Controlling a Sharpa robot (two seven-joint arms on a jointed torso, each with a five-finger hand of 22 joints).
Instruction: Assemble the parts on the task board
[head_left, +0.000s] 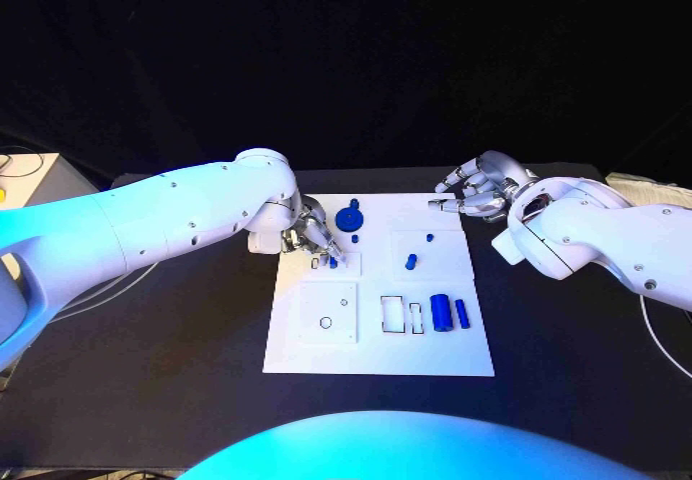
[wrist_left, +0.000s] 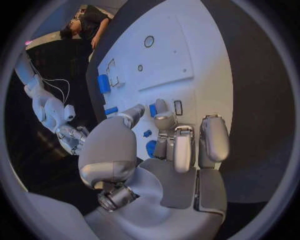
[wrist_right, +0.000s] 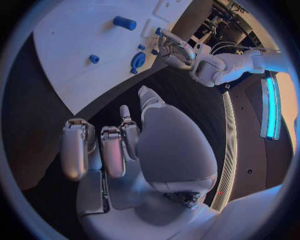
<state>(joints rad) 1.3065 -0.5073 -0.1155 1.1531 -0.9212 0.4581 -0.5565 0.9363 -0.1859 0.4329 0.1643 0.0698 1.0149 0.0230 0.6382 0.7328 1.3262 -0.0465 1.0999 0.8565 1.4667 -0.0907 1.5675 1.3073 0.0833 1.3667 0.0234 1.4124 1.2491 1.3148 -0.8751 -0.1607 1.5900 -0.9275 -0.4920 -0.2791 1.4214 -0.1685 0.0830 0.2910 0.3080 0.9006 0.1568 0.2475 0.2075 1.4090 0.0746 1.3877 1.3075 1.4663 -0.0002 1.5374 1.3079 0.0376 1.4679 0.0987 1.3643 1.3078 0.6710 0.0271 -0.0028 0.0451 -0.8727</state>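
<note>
Head view. The board (head_left: 378, 345) lies at frame centre on the black bench (head_left: 173, 340). The left robot hand (head_left: 313, 238) reaches over the board's upper-left part, fingertips down at a small blue part (head_left: 333, 262) beside a rectangular slot; the left wrist view shows a blue piece (wrist_left: 152, 110) between thumb and finger, so the hand appears to pinch it, though contact is not plain. The right robot hand (head_left: 480, 187) hovers at the board's upper-right corner, fingers curled, holding nothing visible. Loose parts: a round piece (head_left: 349, 216) at upper centre, a short peg (head_left: 411, 262) at centre, and two cylinders (head_left: 450, 313) at lower right, long axes running up-down in the frame. The slot lies just to the left of the left fingertips; the left hand is the nearer, so the insertion is probably its own.
</note>
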